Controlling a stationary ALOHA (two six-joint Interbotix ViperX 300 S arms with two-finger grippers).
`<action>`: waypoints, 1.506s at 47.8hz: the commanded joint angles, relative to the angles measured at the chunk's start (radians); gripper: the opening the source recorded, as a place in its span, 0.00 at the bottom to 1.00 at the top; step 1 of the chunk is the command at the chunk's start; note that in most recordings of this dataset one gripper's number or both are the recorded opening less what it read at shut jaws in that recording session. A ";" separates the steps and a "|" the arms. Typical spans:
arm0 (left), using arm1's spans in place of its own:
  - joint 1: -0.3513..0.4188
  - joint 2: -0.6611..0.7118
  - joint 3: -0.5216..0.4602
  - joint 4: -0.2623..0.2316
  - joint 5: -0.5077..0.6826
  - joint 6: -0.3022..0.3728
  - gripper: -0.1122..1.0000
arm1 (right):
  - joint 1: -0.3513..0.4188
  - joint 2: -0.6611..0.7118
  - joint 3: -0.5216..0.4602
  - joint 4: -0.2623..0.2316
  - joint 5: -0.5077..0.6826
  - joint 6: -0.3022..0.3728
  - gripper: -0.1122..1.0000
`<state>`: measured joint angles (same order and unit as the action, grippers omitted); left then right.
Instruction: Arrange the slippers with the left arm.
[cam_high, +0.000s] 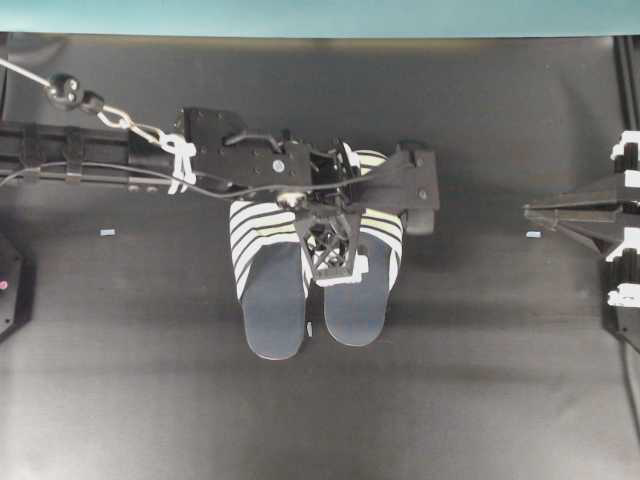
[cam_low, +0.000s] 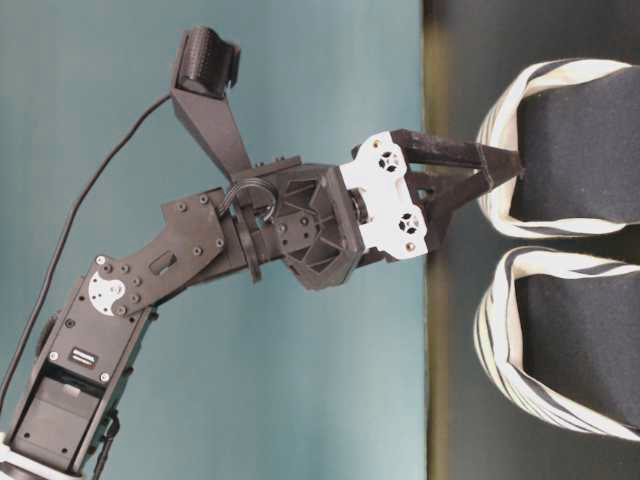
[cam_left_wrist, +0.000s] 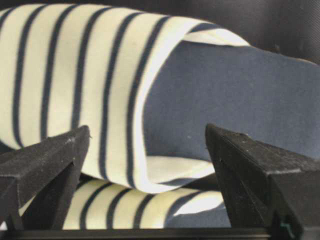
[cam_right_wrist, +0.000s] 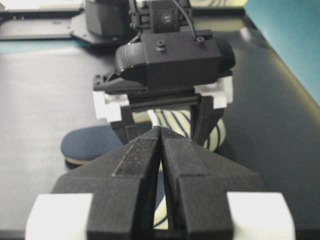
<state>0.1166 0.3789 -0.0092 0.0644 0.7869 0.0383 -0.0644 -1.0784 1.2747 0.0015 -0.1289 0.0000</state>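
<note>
Slippers (cam_high: 315, 285): laid side by side, long axes near-far.
Left gripper (cam_high: 335, 255): spread, straddling right slipper's striped upper.
Right gripper (cam_high: 535, 212): closed, well apart.

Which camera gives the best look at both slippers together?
The overhead view: both slippers lie side by side, heels toward the bottom, with the left gripper over them. The table-level view shows only their openings, the left wrist view one striped upper close up and part of the other, and the right wrist view a partly hidden glimpse.
</note>
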 joint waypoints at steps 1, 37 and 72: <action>0.005 -0.012 -0.015 0.002 -0.003 0.003 0.91 | -0.002 0.005 -0.003 0.002 -0.009 -0.005 0.10; -0.014 -0.486 0.407 0.002 -0.265 0.025 0.91 | -0.002 -0.035 0.003 0.002 0.009 -0.003 0.10; -0.031 -0.833 0.804 0.000 -0.537 0.025 0.91 | -0.002 -0.043 0.005 0.002 0.012 0.009 0.10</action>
<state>0.0905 -0.3973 0.7685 0.0644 0.2838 0.0660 -0.0644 -1.1259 1.2855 0.0015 -0.1104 0.0031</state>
